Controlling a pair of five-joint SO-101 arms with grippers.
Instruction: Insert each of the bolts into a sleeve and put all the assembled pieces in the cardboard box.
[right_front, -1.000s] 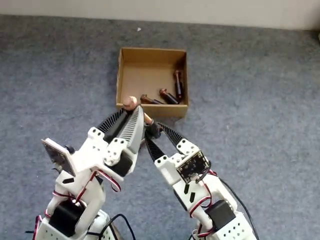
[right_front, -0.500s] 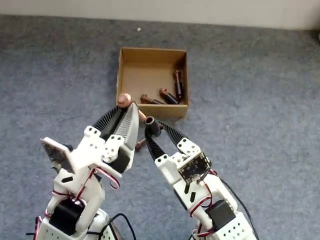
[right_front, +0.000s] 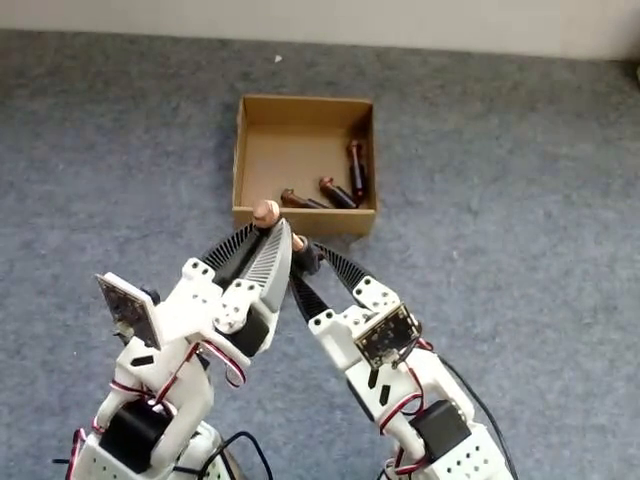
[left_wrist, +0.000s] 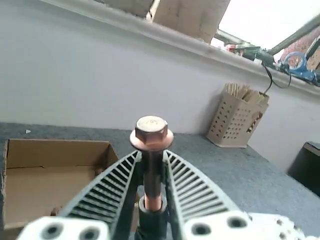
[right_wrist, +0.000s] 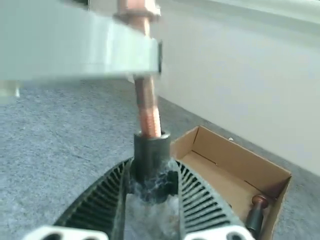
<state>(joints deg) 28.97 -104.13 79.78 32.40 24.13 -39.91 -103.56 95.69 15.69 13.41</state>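
Just below the brown cardboard box (right_front: 240, 150) at high-view centre, the left gripper (right_front: 270, 228) pinches a copper hex-head bolt (left_wrist: 151, 134), aligning its tip into the black tubular sleeve (right_wrist: 151, 150) which the right gripper (right_front: 305, 258) clamps.

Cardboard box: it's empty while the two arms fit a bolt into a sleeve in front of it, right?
Not empty: the high view shows three assembled pieces lying in the cardboard box. The rest holds: bolt meets sleeve in front of it.

- The left gripper (right_front: 267, 226) was held forward, its fingers (left_wrist: 112, 185) closed on the bolt (left_wrist: 151, 133).
- The right gripper (right_front: 303, 262) sat just beside and below it, fingers (right_wrist: 200, 197) clamped around the sleeve (right_wrist: 151, 152).
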